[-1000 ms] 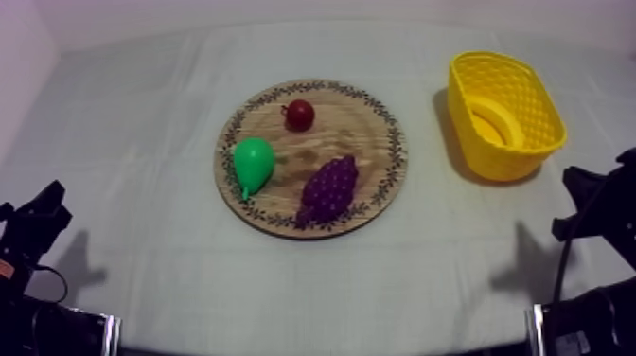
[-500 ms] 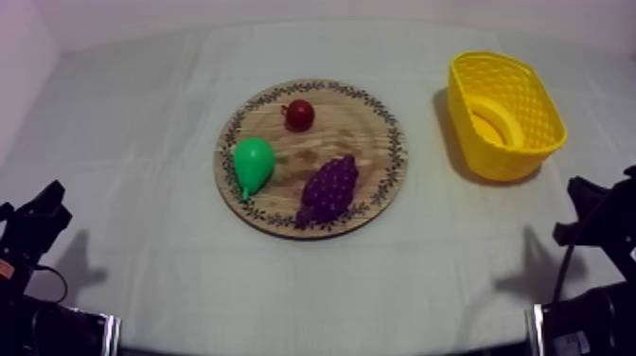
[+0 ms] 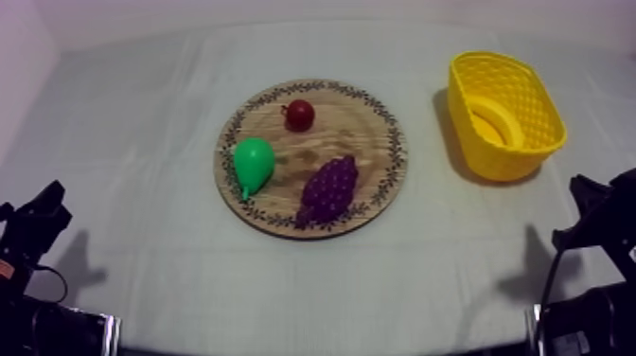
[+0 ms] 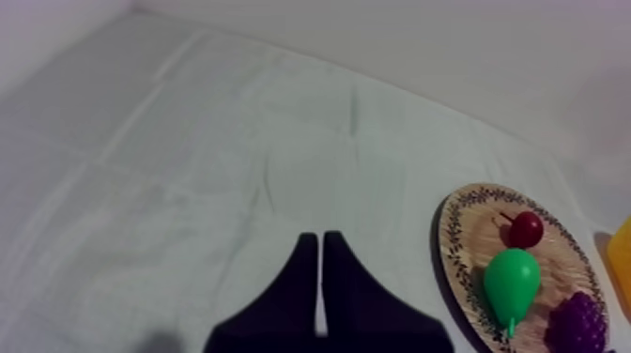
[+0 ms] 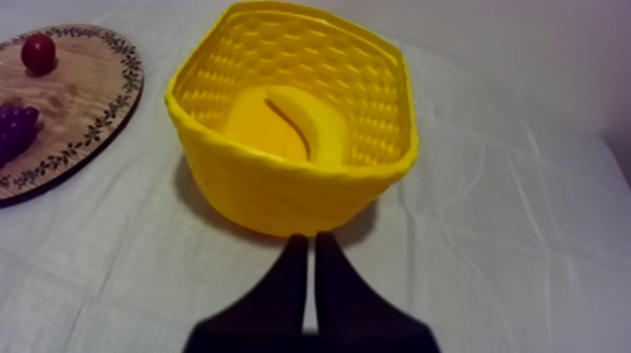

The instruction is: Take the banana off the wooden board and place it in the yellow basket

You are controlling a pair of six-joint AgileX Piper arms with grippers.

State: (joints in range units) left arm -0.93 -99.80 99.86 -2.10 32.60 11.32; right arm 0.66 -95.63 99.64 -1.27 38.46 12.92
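Top view: the curved yellow toy banana lies inside the yellow woven plastic basket. The black right arm, on the camera's side of the basket, is holding still, so the placing looks finished.

Left wrist view: the left gripper has its fingers together, empty, well apart from the basket.

Right wrist view: the right gripper, fingers pressed together on nothing, sits just before the basket, the banana inside.

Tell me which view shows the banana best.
The right wrist view: the banana lies close ahead inside the yellow basket, its curve plain. The top view shows it smaller, inside the basket. The left wrist view catches the basket's edge beside the wooden board.
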